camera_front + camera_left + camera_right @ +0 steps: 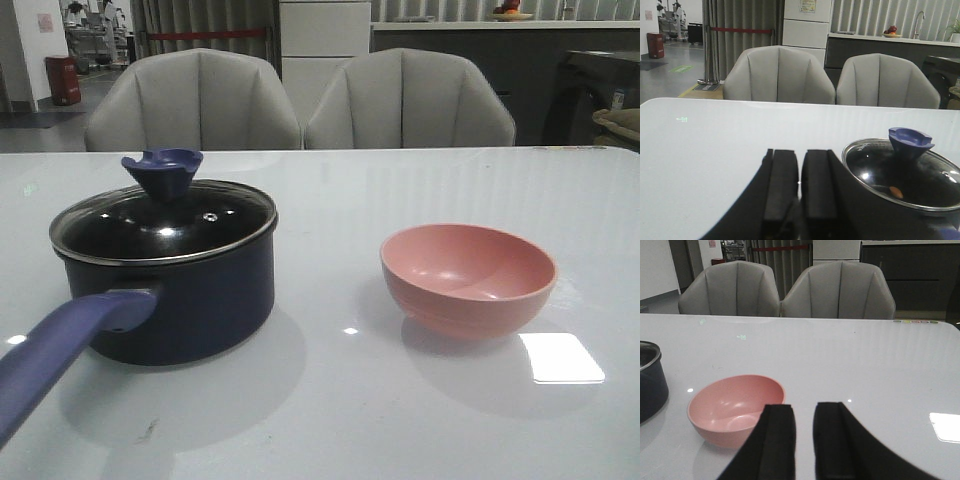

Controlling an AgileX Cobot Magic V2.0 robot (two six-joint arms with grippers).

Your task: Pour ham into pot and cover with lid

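Note:
The dark navy pot (200, 290) stands at the left of the table, its purple-blue handle (60, 340) pointing toward the near edge. The glass lid (150, 225) with its blue knob (162, 170) sits on the pot. Through the lid (875, 165) in the left wrist view, one orange slice of ham (896, 192) shows inside. My left gripper (800, 156) is shut and empty, just beside the pot. My right gripper (804, 412) is open with nothing between its fingers, just to the near right of the pink bowl (730, 410). Neither gripper appears in the front view.
The pink bowl (470, 275) stands empty at the right of the pot, a hand's width apart. Two grey chairs (300, 100) stand behind the far edge of the white table (350, 400). The pot's side (650, 385) shows at the edge of the right wrist view.

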